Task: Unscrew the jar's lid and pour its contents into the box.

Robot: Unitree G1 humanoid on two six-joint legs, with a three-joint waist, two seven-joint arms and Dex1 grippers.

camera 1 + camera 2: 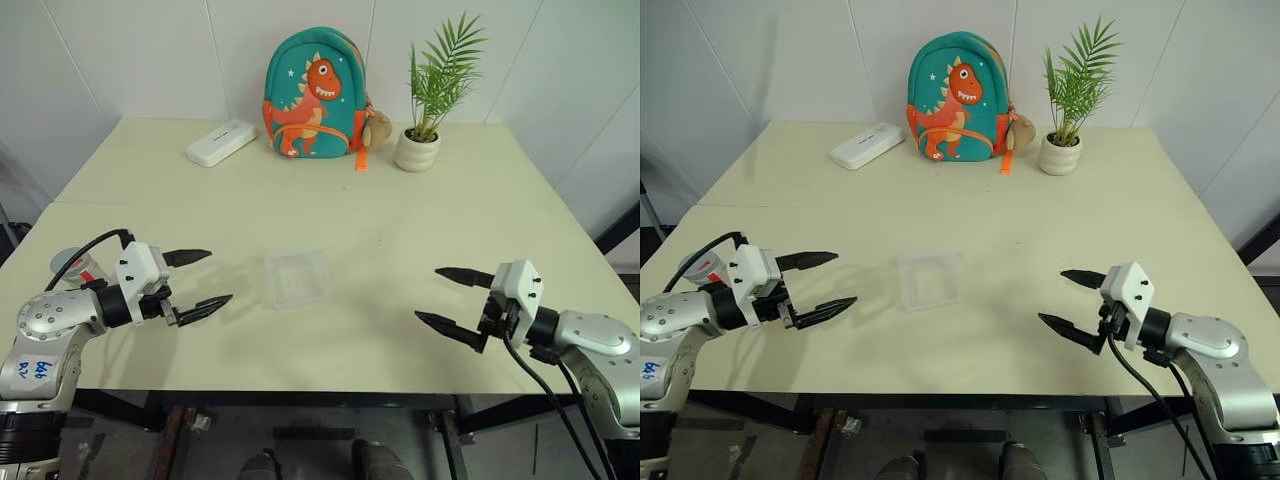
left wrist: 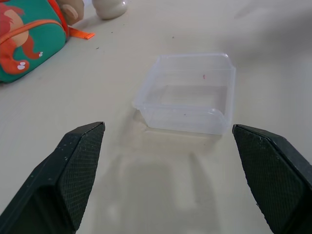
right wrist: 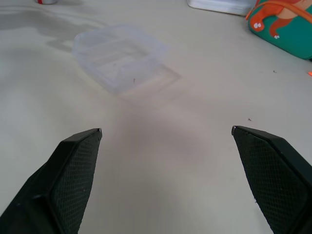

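- You see the box (image 1: 297, 277), a clear shallow square tray, upright mid-table.
- The jar (image 1: 78, 266), silvery with red markings, stands at the left edge, partly hidden.

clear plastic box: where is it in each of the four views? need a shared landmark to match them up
Left eye: box mid-table, between the open left gripper and the open right gripper.
Right eye: box mid-table, slightly left of centre.
Left wrist: box ahead, above centre.
Right wrist: box upper left.
Shared landmark: dinosaur backpack, seen at the table's far edge by both eyes and at a corner of each wrist picture.
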